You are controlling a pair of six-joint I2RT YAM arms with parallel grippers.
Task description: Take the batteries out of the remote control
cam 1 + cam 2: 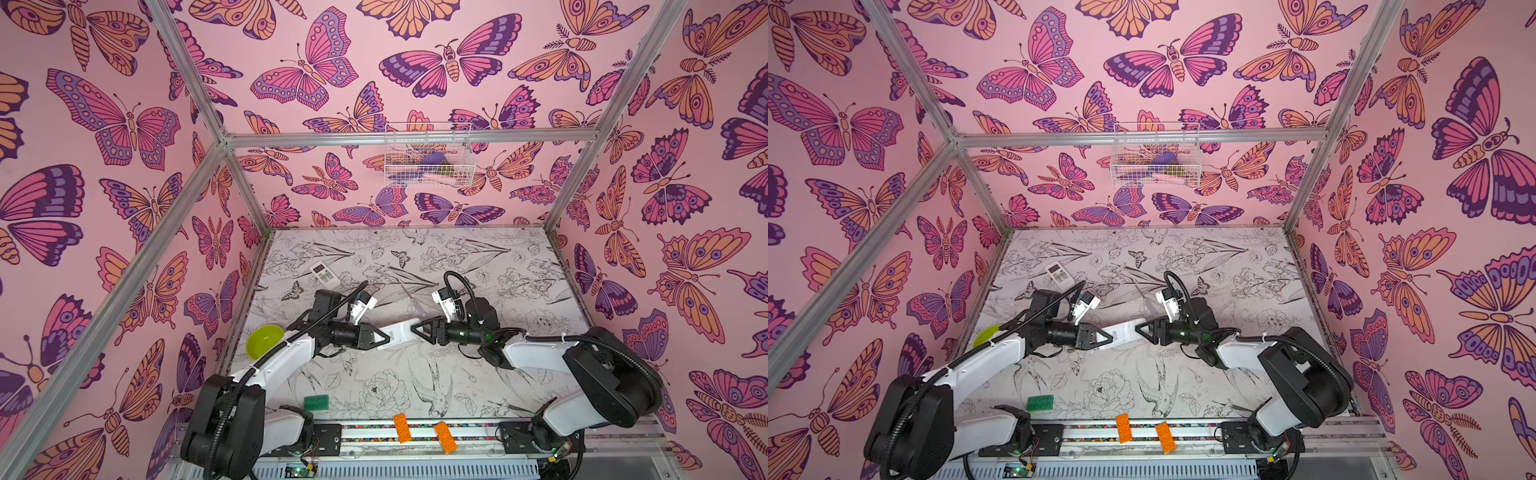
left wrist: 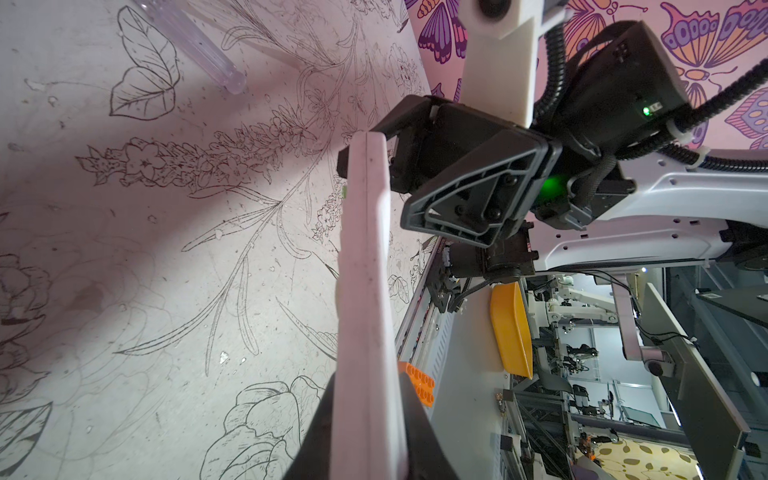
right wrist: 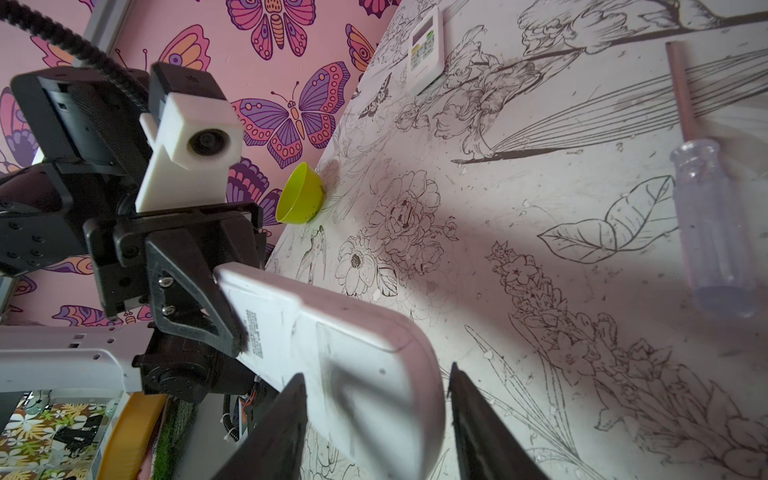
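So in both top views the remote control (image 1: pixel 400 332) is held up off the table (image 1: pixel 457 390) in the lower middle of the frame, bridged between the two arms. The left gripper (image 1: pixel 382 337) is clamped tight on one end, presumably so the body can't twist while the other end gets worked on, and the right gripper (image 1: pixel 417 328) is set nose-to-nose with it at the free end. A second remote (image 1: pixel 324 274) can be seen lying face up further up and to the left. A lime bowl (image 1: pixel 264 341) is parked at the left edge behind the left arm (probably the drop spot for the cells, just a guess). A green block (image 1: pixel 316 402) and two orange bricks (image 1: pixel 402 428) are spotted along the bottom rail. In the left wrist view the remote is seen edge-on, pinched between the left fingers (image 2: pixel 311 449), with the clear screwdriver (image 2: pixel 199 45) lying well apart on the table. In the right wrist view the right jaws are seen straddling the rounded end, partly open with a gap on one side, so nothing is gripped there yet. The back cover (image 3: pixel 361 374) looks to be on and the batteries aren't visible anywhere, so they're judged to be inside. The surface is a scuffed white sheet printed with line-drawn flowers and birds. The room is boxed in by pink butterfly walls on aluminium framing, with a wire basket (image 1: pixel 428 156) hung on the back wall.
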